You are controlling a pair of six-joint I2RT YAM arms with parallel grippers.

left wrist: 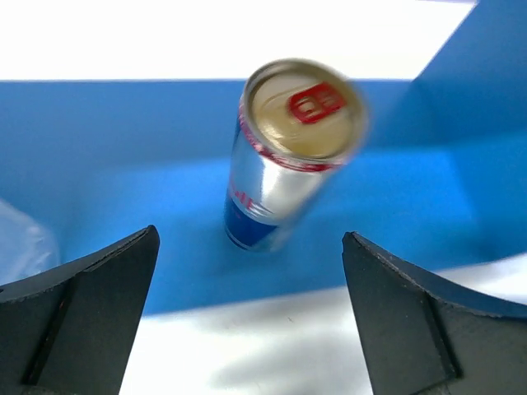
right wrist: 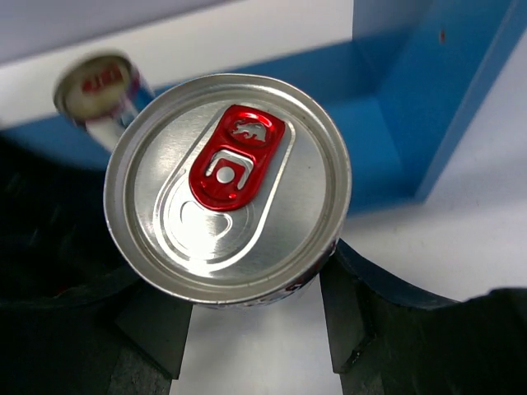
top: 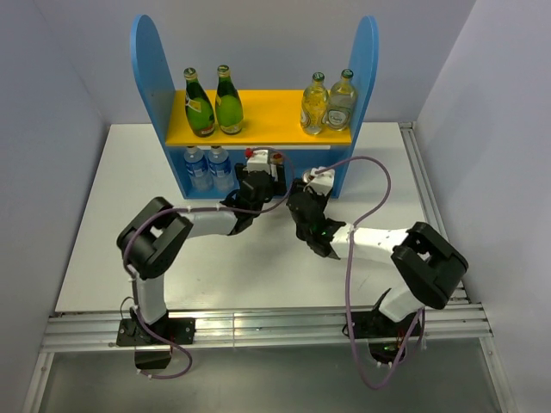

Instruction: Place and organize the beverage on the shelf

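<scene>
The blue shelf (top: pixel 151 77) has a yellow upper board carrying two dark green bottles (top: pixel 213 105). Two blue-capped water bottles (top: pixel 207 168) stand on its lower level at the left. A silver-blue can (left wrist: pixel 284 152) stands on the lower level's blue floor, just beyond my left gripper (left wrist: pixel 251 237), which is open and empty at the shelf's front edge. This can also shows in the top view (top: pixel 276 158). My right gripper (right wrist: pixel 247 329) is shut on the second can (right wrist: pixel 226 185), held upright over the white table in front of the lower level's right part.
Two pale yellowish glass bottles (top: pixel 329 103) stand on the upper board at the right. The right side panel (right wrist: pixel 461 90) is close to the held can. Both arms crowd the middle front of the shelf, in front of its lower level.
</scene>
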